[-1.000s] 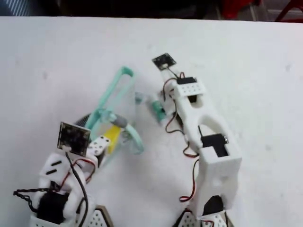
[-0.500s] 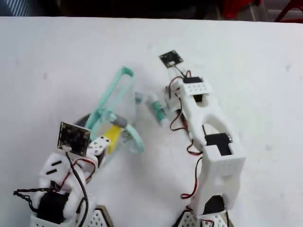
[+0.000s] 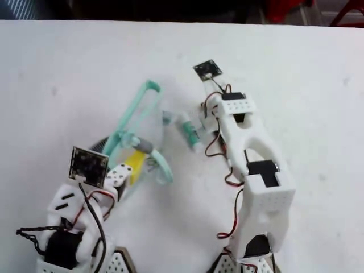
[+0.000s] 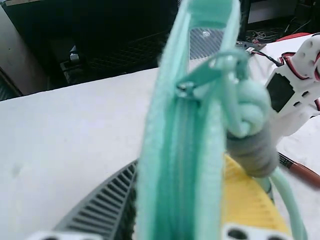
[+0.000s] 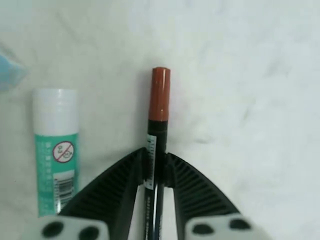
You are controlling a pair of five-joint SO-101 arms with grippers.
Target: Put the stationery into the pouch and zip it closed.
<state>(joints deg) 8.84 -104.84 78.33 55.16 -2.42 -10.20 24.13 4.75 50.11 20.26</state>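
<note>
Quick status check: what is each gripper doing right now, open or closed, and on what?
Left gripper: closed on the edge of the pouch.
Right gripper: closed on the pen.

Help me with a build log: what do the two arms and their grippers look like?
The left arm and right arm are blocky white shells with black servos, red and black wires, and a dark camera board at the wrist. The left gripper has one grey ribbed finger, one yellow; the right gripper two black ribbed fingers.
</note>
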